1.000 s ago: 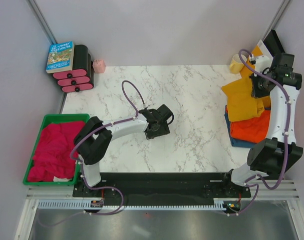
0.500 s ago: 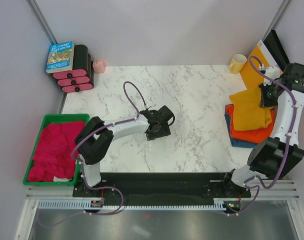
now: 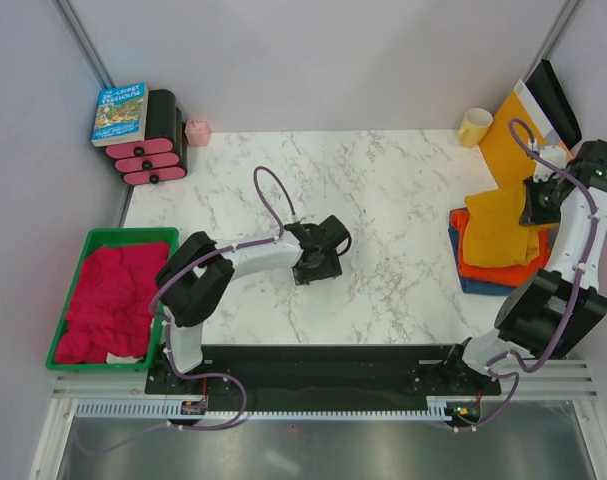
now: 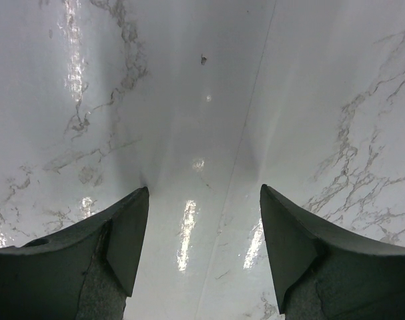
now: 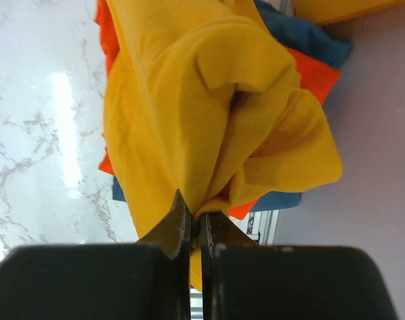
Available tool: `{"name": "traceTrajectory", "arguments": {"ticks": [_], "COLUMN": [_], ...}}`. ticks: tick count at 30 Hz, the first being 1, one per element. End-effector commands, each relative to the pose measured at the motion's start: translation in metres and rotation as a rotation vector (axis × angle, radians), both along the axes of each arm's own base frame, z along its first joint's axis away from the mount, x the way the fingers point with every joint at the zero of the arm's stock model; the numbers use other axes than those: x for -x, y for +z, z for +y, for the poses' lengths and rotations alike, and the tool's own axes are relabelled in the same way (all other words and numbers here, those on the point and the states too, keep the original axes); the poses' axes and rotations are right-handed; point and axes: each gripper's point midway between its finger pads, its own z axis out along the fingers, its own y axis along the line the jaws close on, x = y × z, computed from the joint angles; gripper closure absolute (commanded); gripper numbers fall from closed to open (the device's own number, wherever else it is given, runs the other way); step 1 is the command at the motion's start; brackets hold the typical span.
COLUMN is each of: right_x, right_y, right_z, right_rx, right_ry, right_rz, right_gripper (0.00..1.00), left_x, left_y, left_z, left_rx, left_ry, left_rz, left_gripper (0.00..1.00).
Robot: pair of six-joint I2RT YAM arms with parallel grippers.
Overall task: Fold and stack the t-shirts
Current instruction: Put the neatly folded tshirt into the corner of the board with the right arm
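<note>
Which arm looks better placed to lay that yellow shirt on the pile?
Right. The right gripper is shut on the mustard-yellow shirt, above the orange-red shirt and blue shirt. The left gripper is open over the table, far from them.

white marble-veined table [image 3: 403, 190] with glossy glare, enclosed by plain pale grey walls [image 3: 313, 60].

Left pincer [image 4: 203, 191] spread, pointing down; right pincer [image 5: 195, 215] clamped on yellow t-shirt [image 5: 182, 100].
</note>
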Motion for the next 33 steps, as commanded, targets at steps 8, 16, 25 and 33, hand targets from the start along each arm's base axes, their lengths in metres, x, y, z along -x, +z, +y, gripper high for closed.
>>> {"name": "traceTrajectory", "arguments": {"ticks": [8,16,25,33], "right_x": [-0.035,-0.029,-0.009,0.009], "right_y": [0.086,0.048,0.012,-0.008], "right_z": [0.066,0.056,0.013,-0.021], "right_rx": [-0.044,-0.005,0.077,0.105], "right_ry": [0.126,0.112,0.063,-0.002], "right_rz": [-0.204,-0.115,-0.032,0.009], "right_gripper": [1.0,1.0,1.0,1.0], "left_x": [0.005,0.01,0.009,0.007], "left_y": [0.003,0.001,-0.002,-0.005], "left_z": [-0.012,-0.009,-0.011,-0.014], "left_rx": [0.017,0.011,0.01,0.007], "left_ry": [-0.033,-0.031,-0.034,-0.045], "left_rz": [-0.012,-0.007,-0.002,0.0], "left_gripper": [0.26,0.26,0.26,0.26]}}
